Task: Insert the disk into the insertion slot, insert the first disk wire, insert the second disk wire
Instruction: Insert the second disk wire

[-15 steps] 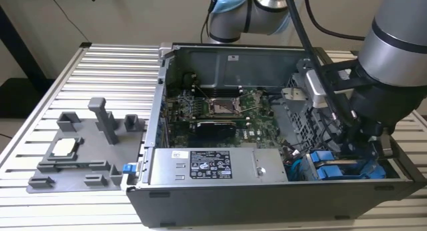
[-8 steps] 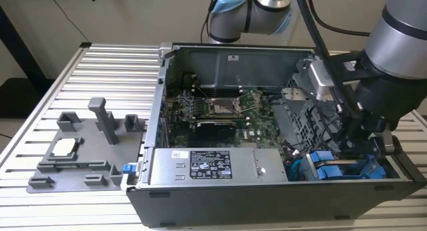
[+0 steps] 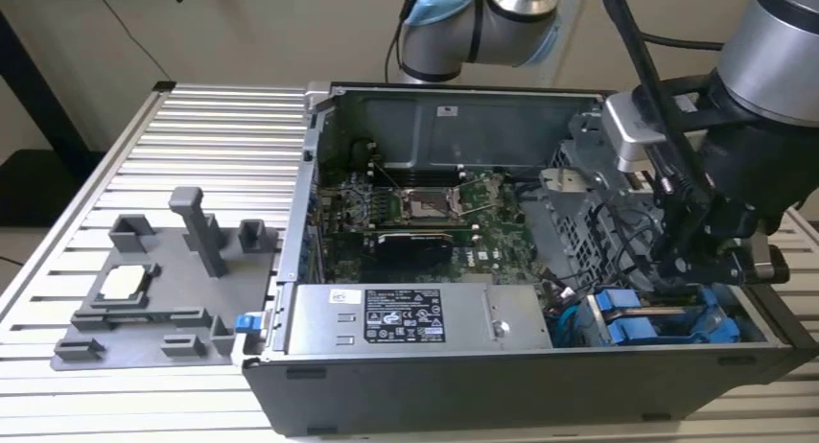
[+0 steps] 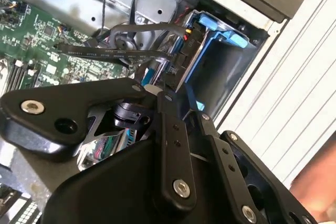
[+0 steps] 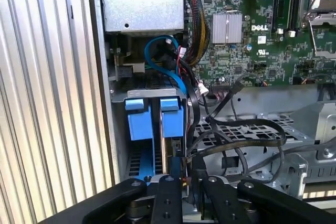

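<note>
One blue-framed drive stands in the grey drive cage. The disk (image 5: 172, 121) sits in the insertion slot (image 5: 152, 94), on the side nearer the motherboard; in the exterior view the disk (image 3: 617, 307) lies low at the case's right end. A blue wire (image 5: 157, 51) curves down to the drive's rear. My gripper (image 5: 191, 179) hangs just behind the disk with its jaws close together around a black disk wire (image 5: 190, 129). In the second wrist view the gripper (image 4: 182, 103) points at the blue frame (image 4: 220, 35). The gripper (image 3: 676, 280) hangs above the cage's edge.
The silver power-supply box (image 3: 409, 316) lies beside the cage toward the exterior view's left. The green motherboard (image 3: 409, 208) fills the case's middle, with loose black cables (image 5: 247, 129) over the perforated cage top. A grey fixture (image 3: 153, 280) stands on the ribbed table (image 3: 192, 136).
</note>
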Robot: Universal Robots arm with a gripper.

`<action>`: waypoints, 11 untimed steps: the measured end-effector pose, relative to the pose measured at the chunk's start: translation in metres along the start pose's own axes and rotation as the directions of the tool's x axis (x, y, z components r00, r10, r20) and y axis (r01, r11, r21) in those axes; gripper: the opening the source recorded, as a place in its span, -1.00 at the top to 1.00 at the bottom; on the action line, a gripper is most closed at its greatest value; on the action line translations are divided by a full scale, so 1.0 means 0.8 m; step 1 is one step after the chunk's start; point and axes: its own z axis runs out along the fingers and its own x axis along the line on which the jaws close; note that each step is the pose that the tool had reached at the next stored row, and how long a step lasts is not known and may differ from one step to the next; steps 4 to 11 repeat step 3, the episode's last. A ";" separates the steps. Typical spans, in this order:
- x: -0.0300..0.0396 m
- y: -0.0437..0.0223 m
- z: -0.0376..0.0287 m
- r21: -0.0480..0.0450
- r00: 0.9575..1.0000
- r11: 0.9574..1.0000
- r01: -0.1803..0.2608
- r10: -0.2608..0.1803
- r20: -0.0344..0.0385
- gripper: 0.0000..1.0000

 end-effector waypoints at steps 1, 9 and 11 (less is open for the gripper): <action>0.0000 0.0000 0.0000 0.000 1.000 1.000 0.000 0.000 0.000 0.53; 0.0000 0.0000 -0.0001 0.000 1.000 1.000 0.000 0.000 0.000 0.53; 0.0000 0.0000 -0.0001 0.000 1.000 1.000 0.000 0.000 0.000 0.53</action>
